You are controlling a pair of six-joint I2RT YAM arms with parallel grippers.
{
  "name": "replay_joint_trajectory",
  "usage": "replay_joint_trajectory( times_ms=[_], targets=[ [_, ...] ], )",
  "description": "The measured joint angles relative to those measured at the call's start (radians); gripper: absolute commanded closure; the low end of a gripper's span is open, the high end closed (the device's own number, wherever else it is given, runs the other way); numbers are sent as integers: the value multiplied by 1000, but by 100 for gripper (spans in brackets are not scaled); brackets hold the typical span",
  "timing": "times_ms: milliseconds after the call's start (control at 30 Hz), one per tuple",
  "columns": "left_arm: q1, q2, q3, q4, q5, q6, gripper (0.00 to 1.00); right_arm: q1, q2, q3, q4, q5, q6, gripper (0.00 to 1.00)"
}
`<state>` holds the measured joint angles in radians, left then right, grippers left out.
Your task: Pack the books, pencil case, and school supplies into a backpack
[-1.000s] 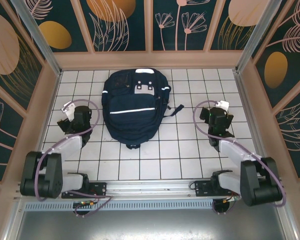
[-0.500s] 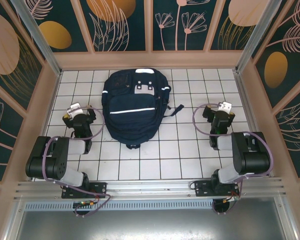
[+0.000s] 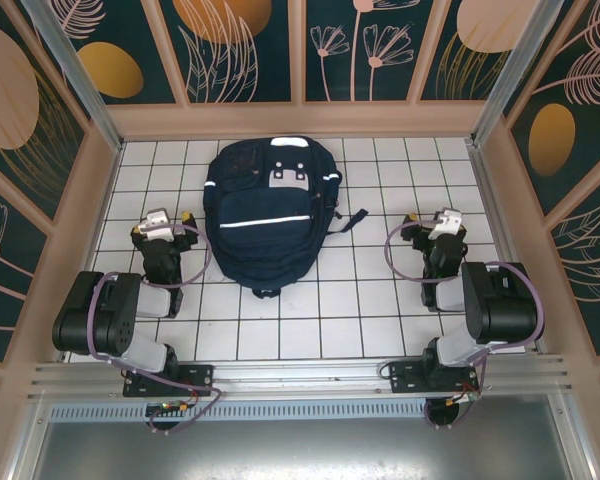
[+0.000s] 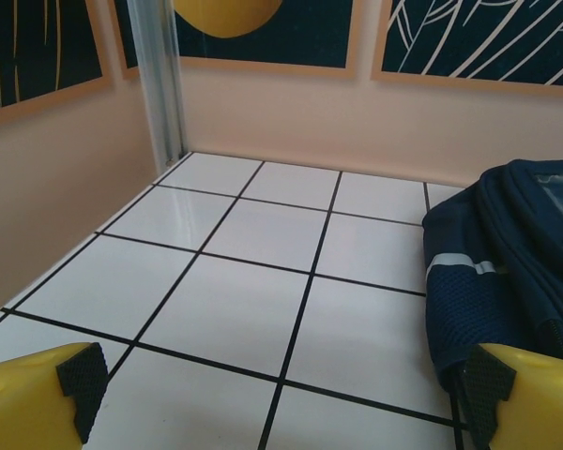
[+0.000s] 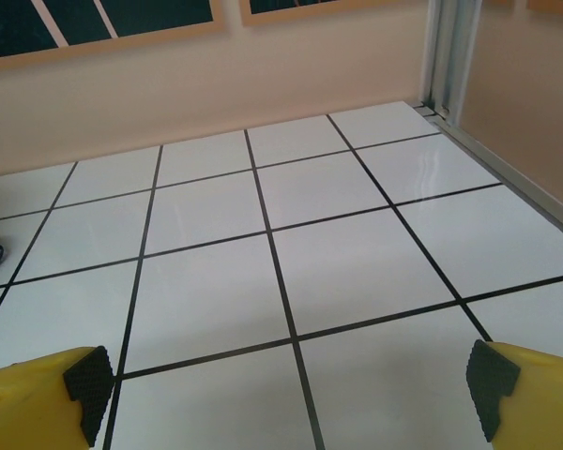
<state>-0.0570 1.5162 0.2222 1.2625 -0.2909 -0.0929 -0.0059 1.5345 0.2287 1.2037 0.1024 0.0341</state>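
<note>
Left arm (image 3: 105, 318), right arm (image 3: 495, 305) more folded

The backpack (image 3: 270, 215) is matt navy woven cloth, with a coarser mesh side panel and shinier white stripes. The tabletop (image 3: 360, 300) is glossy white tile with dark seams. The fingers (image 4: 19, 398) of the left gripper (image 4: 285, 380) look like smooth yellow plastic, and their pads (image 4: 83, 375) are black and finely ribbed, perhaps rubber.
</note>
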Motion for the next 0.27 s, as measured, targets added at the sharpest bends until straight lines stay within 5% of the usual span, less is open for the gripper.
replay_joint_trajectory(
  times_ms=[267],
  targets=[
    [0, 0, 0, 14, 5, 3, 1, 0, 0, 0, 5, 0, 0, 1]
  ],
)
